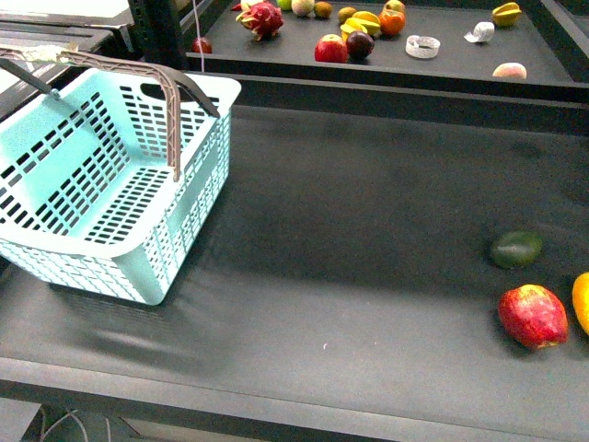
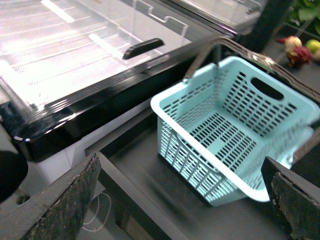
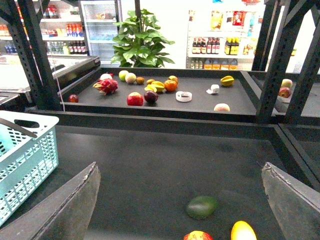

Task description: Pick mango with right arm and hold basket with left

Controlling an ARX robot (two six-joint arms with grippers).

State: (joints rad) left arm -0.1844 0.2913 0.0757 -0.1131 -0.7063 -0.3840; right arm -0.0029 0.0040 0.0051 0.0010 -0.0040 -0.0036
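Right gripper (image 3: pixel 180 165): fingers spread apart, empty, hovering over table (image 1: pixel 350 276), short of mango (image 3: pixel 243 231). Left gripper (image 2: pixel 180 161): likewise apart, empty, clear of basket (image 1: pixel 216 87). Mango: near right table edge, just right of red fruit (image 1: pixel 532 316), green fruit (image 1: pixel 515 249) farther back. Basket: left side, empty. Step in hand, apparently: approach, nothing grasped. Next, likely: lower right gripper over mango, clear of red fruit; bring left gripper to basket rim.

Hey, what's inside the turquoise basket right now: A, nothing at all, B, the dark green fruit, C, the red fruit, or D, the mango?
A: the basket shows only its bare slotted floor, while the mango, green fruit and red fruit all lie on the dark shelf off to its right.
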